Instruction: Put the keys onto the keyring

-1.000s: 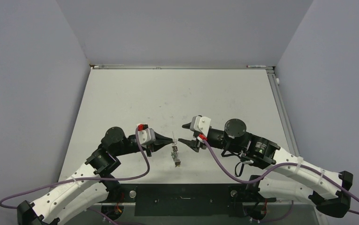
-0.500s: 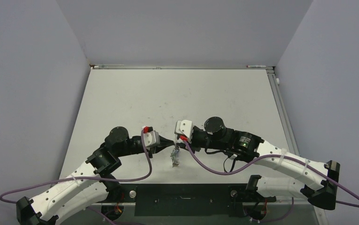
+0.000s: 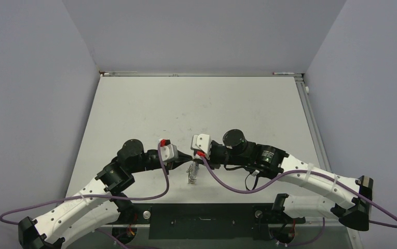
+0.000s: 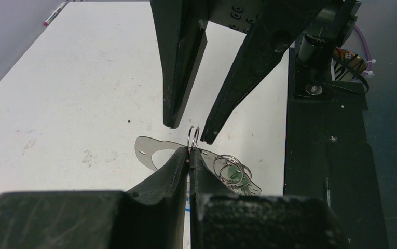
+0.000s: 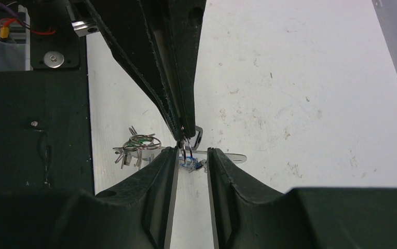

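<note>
Left gripper (image 4: pixel 188 153), pressed together, pinches the keyring (image 4: pixel 193 136) over the near part of the table (image 3: pixel 149 114), keys (image 3: pixel 192 175) hanging below, while the right gripper (image 5: pixel 192 153) meets it tip to tip (jaws spread, no contact evident), straddling the ring's upright loop.

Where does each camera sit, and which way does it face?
Top: above and behind the arms, looking down over the table; left arm and right arm show, bases at the bottom.
Left wrist: on the left arm, looking along the left fingers, shut on a wire ring, toward the open right fingers.
Right wrist: on the right arm, facing the opposite way; its fingers at the bottom, the left ones entering from the top.
Shared: both wrist views show the ring, the keys and the table.
</note>
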### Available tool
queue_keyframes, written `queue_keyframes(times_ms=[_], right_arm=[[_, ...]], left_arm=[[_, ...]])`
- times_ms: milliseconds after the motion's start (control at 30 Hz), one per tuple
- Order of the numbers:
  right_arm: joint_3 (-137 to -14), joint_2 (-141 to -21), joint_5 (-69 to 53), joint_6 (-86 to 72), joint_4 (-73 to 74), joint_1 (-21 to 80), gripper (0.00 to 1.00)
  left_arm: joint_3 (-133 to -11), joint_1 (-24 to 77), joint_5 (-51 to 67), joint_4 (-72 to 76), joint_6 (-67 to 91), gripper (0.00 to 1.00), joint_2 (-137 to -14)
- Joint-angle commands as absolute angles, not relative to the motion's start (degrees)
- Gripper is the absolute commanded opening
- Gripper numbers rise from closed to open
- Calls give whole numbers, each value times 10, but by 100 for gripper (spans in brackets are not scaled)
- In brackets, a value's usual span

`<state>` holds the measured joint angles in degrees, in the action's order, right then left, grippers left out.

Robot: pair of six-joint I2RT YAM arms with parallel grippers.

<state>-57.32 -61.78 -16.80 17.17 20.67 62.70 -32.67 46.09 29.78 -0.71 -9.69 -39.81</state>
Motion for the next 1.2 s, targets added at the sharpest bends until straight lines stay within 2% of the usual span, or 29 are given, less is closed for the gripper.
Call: queue_keyframes(times_ms=[0,200,367,567,867,900,967,1067,1167], right_arm=[[-587,-626,-177,165,187,630,28],[-584,-628,-177,165,181,630,22],[-583,-636,-175,166,180,630,12],[-581,-641,-178,167,181,630,6],[-554,-601,-183,164,147,630,5],[-550,-593,-182,163,142,630,5],[-539,-577,-179,159,130,631,5],[-525,-550,-171,154,110,632,5],[-510,-523,-164,150,88,632,5]], left_arm=[[-362,464,295,22,-101,0,-395],[-362,464,297,22,-100,0,-393],[-361,464,300,23,-100,0,-392],[-361,465,306,24,-100,0,-390],[-352,465,315,37,-99,0,-371],[-351,465,317,40,-97,3,-366],[-346,464,318,50,-92,19,-356],[-337,464,315,65,-84,37,-339],[-332,461,311,76,-78,43,-330]])
